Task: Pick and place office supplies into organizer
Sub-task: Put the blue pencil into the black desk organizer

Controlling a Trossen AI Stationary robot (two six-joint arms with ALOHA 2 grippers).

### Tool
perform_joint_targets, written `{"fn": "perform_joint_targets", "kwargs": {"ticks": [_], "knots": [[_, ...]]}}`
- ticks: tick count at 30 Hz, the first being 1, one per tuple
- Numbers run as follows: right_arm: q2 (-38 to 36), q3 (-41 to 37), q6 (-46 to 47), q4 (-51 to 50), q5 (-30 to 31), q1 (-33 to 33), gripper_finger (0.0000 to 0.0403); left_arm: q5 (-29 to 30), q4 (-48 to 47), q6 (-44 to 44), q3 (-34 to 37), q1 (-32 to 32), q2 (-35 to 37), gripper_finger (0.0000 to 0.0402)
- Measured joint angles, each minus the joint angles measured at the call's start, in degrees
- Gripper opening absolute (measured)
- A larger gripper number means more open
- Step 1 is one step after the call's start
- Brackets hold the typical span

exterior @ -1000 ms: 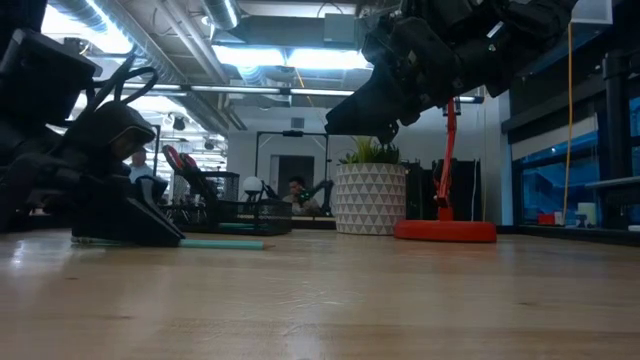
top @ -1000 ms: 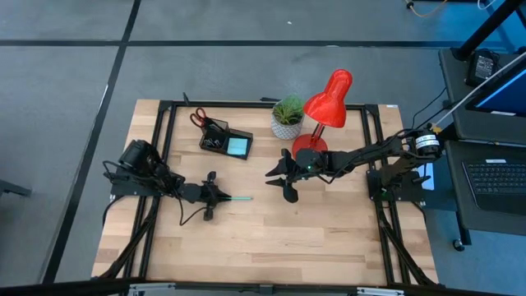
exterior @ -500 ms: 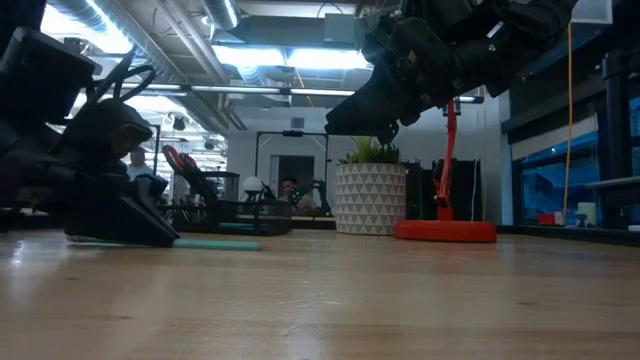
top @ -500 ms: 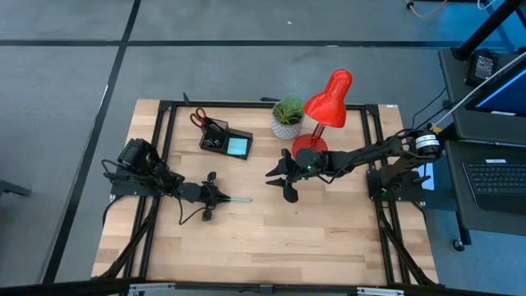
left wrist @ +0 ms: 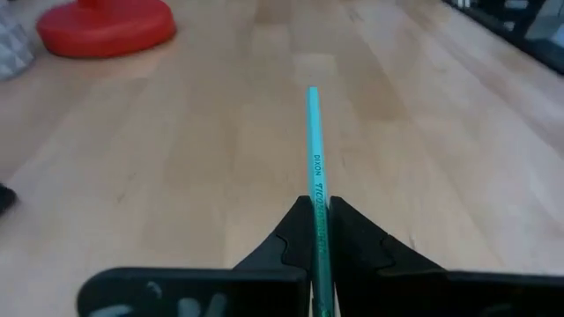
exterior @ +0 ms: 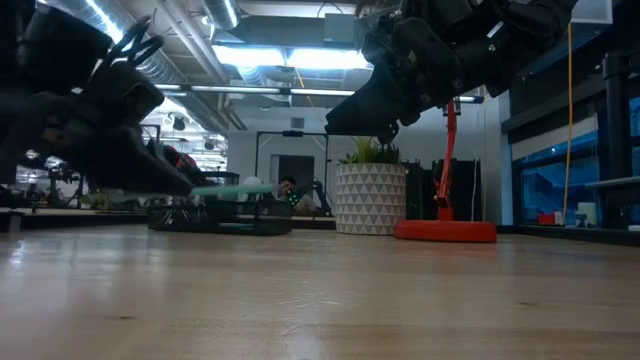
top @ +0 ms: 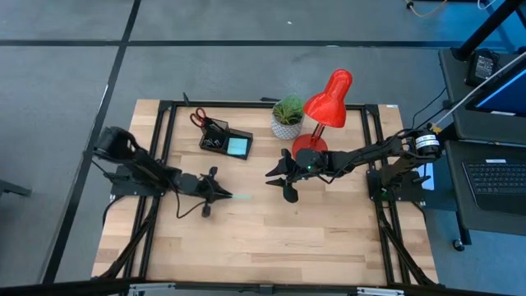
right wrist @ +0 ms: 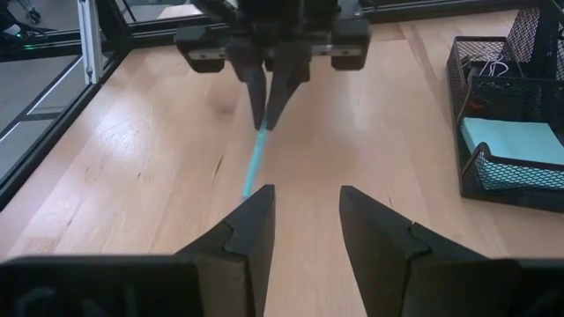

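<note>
Left gripper (top: 223, 193) pinches the teal pencil (top: 242, 196) — long axis horizontal, free tip pointing frame-right, lifted off the table (top: 271, 238). Right gripper (top: 277, 182) hovers centre-frame — fingers parted, empty.

Gripped end of the teal pencil (left wrist: 315, 176) buried between the left pincer (left wrist: 319, 231) fingers, organizer (right wrist: 508, 114) cut off at the right wrist view's edge, its sticky notes and scissors identifiable from above.

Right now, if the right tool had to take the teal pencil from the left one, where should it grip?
Probably the free front half of the teal pencil, coming side-on; the left tool is shut on its rear end, leaving that slim, level shaft exposed above the table.
</note>
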State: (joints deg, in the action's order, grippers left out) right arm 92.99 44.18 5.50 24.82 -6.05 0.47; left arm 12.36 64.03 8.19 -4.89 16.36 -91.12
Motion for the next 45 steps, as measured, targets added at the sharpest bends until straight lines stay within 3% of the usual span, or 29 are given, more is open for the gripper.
{"fn": "perform_joint_targets", "kwargs": {"ticks": [4, 8, 15, 21, 26, 31, 36, 45], "knots": [[0.0, 0.0, 0.0, 0.0, 0.01, 0.0, 0.0132, -1.76, -7.69, -0.48, -0.85, -2.7, 6.73, 0.0014], [0.0, 0.0, 0.0, 0.0, 0.0, 0.0, 0.0132, -4.02, -23.81, -3.32, -4.91, -5.75, 14.48, 0.0015], [0.0, 0.0, 0.01, -0.04, -0.02, -0.01, 0.0132, -5.83, -62.29, -10.38, -17.91, -12.92, 28.14, 0.0016], [0.0, 0.0, -0.08, -0.32, -0.01, -0.01, 0.0132, -3.84, -87.9, -15.9, -30.49, -19.47, 37.14, 0.0016], [0.0, 0.0, -1.59, -0.37, 0.0, 0.0, 0.0132, -1.35, -103.76, -18.59, -39.19, -25.57, 39.35, 0.0016], [0.0, 0.0, -1.68, -0.37, -0.02, 0.0, 0.0132, 0.73, -111.26, -24.04, -44.66, -32.01, 38.52, 0.0017], [0.0, 0.0, -1.61, -0.37, 0.0, -0.02, 0.0132, 0.58, -112.58, -30.56, -47.49, -38.56, 37.05, 0.0017], [0.0, 0.0, -1.57, -0.37, -0.02, -0.02, 0.0132, -4.91, -119.83, -31.71, -53.4, -49.46, 28.53, 0.0017]]}}
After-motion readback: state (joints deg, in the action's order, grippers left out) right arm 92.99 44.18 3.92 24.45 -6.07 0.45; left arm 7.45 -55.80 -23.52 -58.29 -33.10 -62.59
